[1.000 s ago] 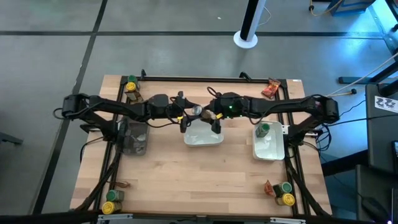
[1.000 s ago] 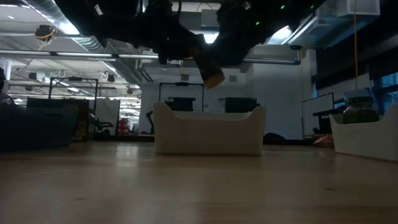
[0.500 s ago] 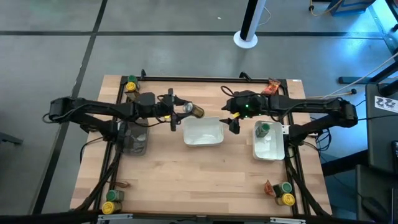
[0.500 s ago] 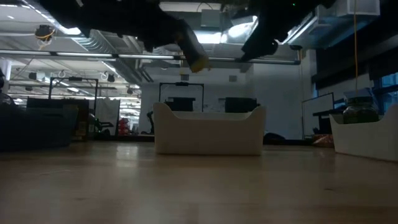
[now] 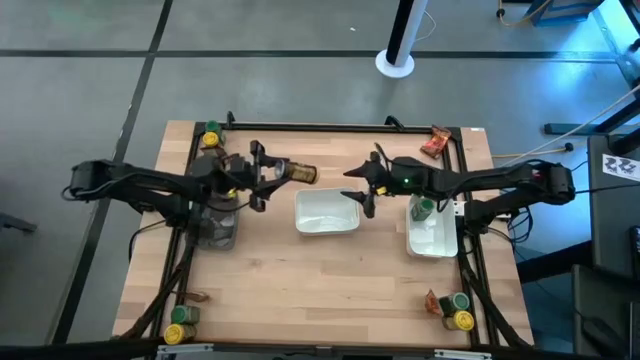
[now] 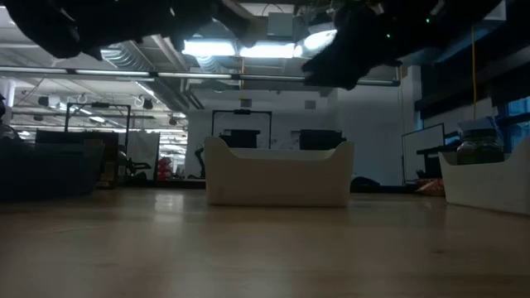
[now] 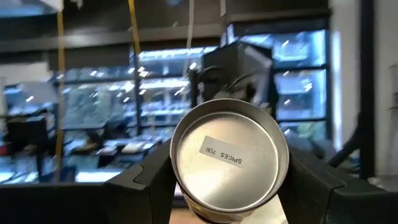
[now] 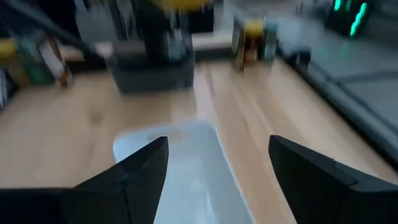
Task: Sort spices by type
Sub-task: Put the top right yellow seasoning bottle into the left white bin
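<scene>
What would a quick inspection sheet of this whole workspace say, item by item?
Surface: pale wooden table in a black frame.
Job's things: one jar held in the air, its metal base facing the left wrist camera; green-lidded jar in the right white tray; more jars and red-orange packets at the corners.
Clutter: empty white middle tray; clear grey bin.
Grippers: left gripper shut on the jar; right gripper open, empty, beside the middle tray.
Cables: black leads along the arms.
Surroundings: grey floor, white post base.
</scene>
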Robot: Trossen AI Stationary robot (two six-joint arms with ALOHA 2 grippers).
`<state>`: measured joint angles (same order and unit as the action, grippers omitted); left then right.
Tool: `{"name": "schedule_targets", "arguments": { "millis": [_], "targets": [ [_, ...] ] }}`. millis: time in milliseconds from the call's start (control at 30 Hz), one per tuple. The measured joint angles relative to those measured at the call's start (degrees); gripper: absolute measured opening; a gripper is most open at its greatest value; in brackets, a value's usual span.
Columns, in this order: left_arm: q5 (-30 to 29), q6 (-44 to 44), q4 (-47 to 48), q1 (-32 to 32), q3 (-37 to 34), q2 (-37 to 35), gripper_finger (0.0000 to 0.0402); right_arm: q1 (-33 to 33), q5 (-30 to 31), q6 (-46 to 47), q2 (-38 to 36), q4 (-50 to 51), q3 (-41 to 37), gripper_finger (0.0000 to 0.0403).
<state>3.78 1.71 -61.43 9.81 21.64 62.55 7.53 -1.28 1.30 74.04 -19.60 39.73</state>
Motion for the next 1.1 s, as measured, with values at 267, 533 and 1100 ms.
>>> {"name": "schedule_targets", "arguments": {
  "millis": [267, 533, 1100],
  "targets": [
    [2.48, -0.37, -5.12, -1.33, -0.58, 2.03, 0.0206, -0.07, -9.16, 5.19, 7.07, -23.08, -1.34, 0.0278],
    [2.48, -0.26, -5.34, -1.51, -0.56, 1.96, 0.0206, -0.04, -5.99, 6.55, 8.55, -28.79, -1.31, 0.0278],
    [2.49, -0.41, -5.23, -1.51, -0.41, 1.96, 0.0206, -1.45, -3.12, 10.36, 11.54, -24.87, 4.3, 0.0351]
  ]
}}
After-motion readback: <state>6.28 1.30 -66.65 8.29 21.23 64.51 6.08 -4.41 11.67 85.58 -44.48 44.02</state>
